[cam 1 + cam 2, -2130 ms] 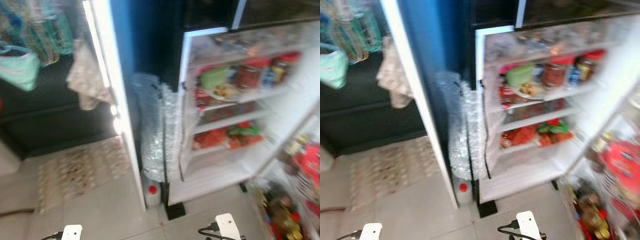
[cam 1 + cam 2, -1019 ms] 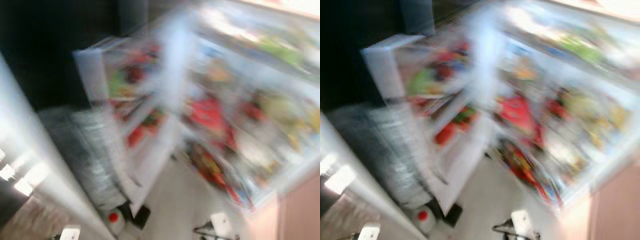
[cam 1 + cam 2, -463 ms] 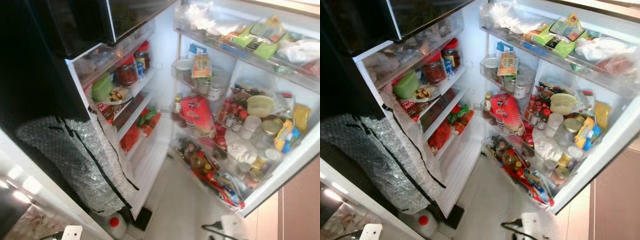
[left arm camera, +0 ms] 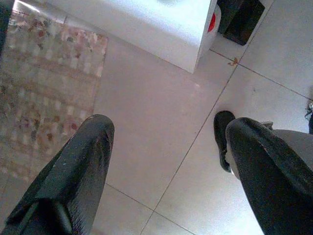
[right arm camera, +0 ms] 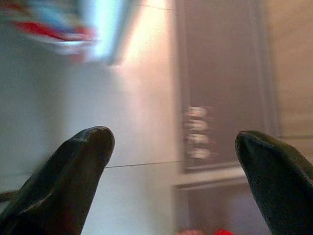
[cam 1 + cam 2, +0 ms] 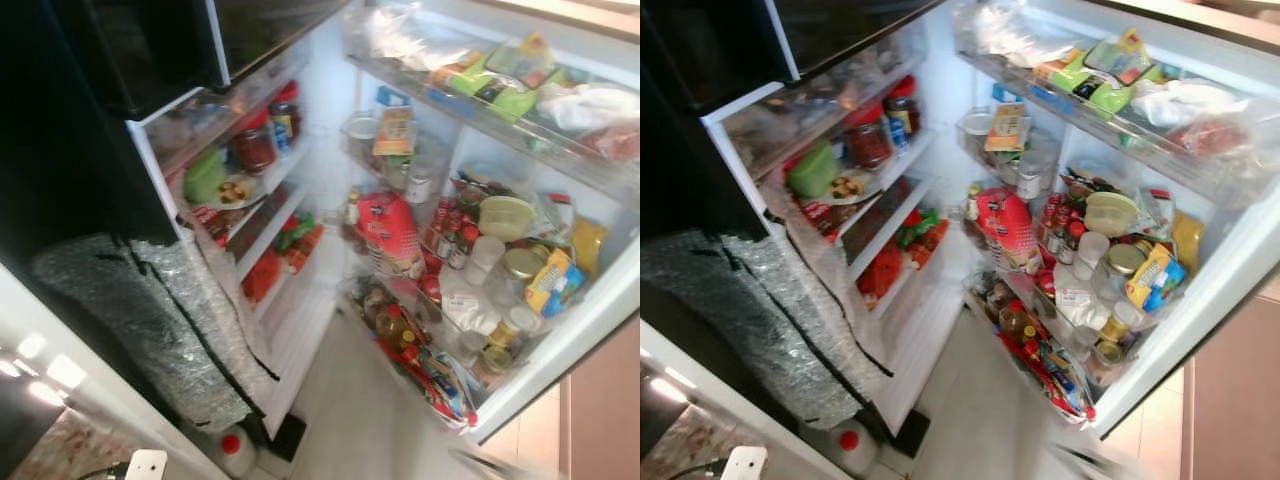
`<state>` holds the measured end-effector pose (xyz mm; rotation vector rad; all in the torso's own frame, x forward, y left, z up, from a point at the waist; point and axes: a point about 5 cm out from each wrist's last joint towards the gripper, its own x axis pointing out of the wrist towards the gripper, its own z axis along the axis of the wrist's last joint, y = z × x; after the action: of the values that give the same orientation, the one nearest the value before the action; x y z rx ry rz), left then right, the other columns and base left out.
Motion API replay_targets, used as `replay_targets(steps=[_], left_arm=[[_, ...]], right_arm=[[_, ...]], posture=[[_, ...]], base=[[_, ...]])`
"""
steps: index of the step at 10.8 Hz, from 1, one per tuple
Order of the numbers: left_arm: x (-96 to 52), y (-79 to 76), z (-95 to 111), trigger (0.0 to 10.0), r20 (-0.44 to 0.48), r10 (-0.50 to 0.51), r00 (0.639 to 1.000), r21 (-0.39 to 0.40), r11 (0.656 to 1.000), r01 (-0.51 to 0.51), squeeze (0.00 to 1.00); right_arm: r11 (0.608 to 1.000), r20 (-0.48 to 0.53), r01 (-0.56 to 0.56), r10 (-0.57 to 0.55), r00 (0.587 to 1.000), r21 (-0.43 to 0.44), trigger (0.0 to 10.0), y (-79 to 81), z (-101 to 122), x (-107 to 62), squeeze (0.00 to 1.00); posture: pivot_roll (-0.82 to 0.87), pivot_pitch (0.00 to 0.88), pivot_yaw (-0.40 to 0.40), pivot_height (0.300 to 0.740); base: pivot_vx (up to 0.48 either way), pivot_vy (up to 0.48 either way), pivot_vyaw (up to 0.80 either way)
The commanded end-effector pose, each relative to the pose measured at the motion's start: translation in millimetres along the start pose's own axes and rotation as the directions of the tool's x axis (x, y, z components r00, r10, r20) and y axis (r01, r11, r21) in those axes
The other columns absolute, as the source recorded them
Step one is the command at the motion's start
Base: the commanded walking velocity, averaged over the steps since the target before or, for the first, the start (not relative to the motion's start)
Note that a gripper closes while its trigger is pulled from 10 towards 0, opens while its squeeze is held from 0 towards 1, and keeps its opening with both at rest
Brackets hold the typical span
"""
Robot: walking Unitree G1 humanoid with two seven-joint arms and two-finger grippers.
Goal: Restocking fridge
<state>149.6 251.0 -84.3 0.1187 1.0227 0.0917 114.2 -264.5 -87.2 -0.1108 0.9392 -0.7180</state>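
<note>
My head camera has held still since half a second ago; the open black fridge [image 6: 940, 330], crammed with jars and packets, stands ahead. Left gripper [image 4: 166, 161] and right gripper [image 5: 171, 166] hang low, fingers spread, empty.

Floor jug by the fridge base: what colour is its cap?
Red, on the jug's cap; the right eye view shows it best.

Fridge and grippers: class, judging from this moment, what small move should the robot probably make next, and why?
Probably step closer and raise an arm toward the fridge. Its door stands open with crowded shelves, while the left gripper and right gripper both hang open and empty above the tiled floor, low and well short of the shelves. No item to restock is in hand.
</note>
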Motion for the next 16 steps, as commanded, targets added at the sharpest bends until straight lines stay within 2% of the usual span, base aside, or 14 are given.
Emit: replay_targets(steps=[1, 3, 5, 6, 8, 9, 14, 16], left_arm=[[-0.6, 1.4, -2.9, 10.0, -0.015, -0.004, 1.0, 0.012, 1.0, 0.004, 0.0], [-0.7, 1.6, -3.2, 10.0, -0.017, -0.004, 1.0, 0.017, 1.0, 0.004, 0.0], [-0.9, 2.2, -3.9, 10.0, -0.017, 0.0, 1.0, 0.026, 1.0, 0.001, 0.0], [-1.0, 2.4, -4.0, 10.0, -0.015, 0.001, 1.0, 0.031, 1.0, -0.001, 0.0], [-1.1, 2.5, -4.1, 10.0, -0.014, 0.002, 1.0, 0.032, 0.999, -0.002, 0.0], [-1.3, 3.0, -4.7, 10.0, -0.012, 0.006, 1.0, 0.035, 0.999, -0.006, 0.0], [-1.2, 5.0, -2.4, 10.0, -0.004, 0.022, 1.0, 0.035, 0.999, -0.022, 0.0], [-1.0, 5.3, -1.9, 10.0, -0.004, 0.025, 1.0, 0.033, 0.999, -0.025, 0.0]], right_arm=[[0.998, 0.018, 0.049, -0.049, 0.999, 0.034, 10.0, 1.1, 0.9, -1.9, 0.0], [0.99, 0.023, 0.109, -0.111, 0.994, 0.095, 10.0, -6.3, 2.9, -0.7, 0.0], [0.975, 0.087, 0.174, -0.187, 0.979, 0.136, 10.0, -16.5, 14.5, 1.8, 0.0], [0.976, 0.144, 0.176, -0.194, 0.97, 0.126, 10.0, -15.9, 23.3, 2.0, 0.0], [0.973, 0.174, 0.192, -0.213, 0.962, 0.129, 10.0, -16.6, 27.7, 1.6, 0.0], [0.952, 0.195, 0.267, -0.293, 0.936, 0.148, 10.0, -23.6, 30.7, 0.9, 0.0], [0.931, 0.23, 0.308, -0.348, 0.909, 0.196, 10.0, -25.2, 39.1, -0.6, 0.0], [0.932, 0.286, 0.308, -0.354, 0.89, 0.193, 10.0, -24.8, 50.2, -0.8, 0.0]], posture=[[-0.02, 0.0, 0.05, 0.74], [-0.03, 0.0, 0.055, 0.74], [-0.03, 0.0, 0.059, 0.74], [-0.03, 0.0, 0.056, 0.74], [-0.03, 0.0, 0.056, 0.74], [-0.03, 0.0, 0.059, 0.74], [-0.02, 0.0, 0.06, 0.74], [-0.02, 0.0, 0.06, 0.74]], base=[[0.0, 0.0, 0.0], [0.0, 0.0, 0.0], [0.0, 0.0, 0.0], [0.0, 0.0, 0.0], [0.0, 0.0, 0.0], [0.0, 0.0, 0.0], [0.0, 0.0, 0.0], [0.0, 0.0, 0.0]])
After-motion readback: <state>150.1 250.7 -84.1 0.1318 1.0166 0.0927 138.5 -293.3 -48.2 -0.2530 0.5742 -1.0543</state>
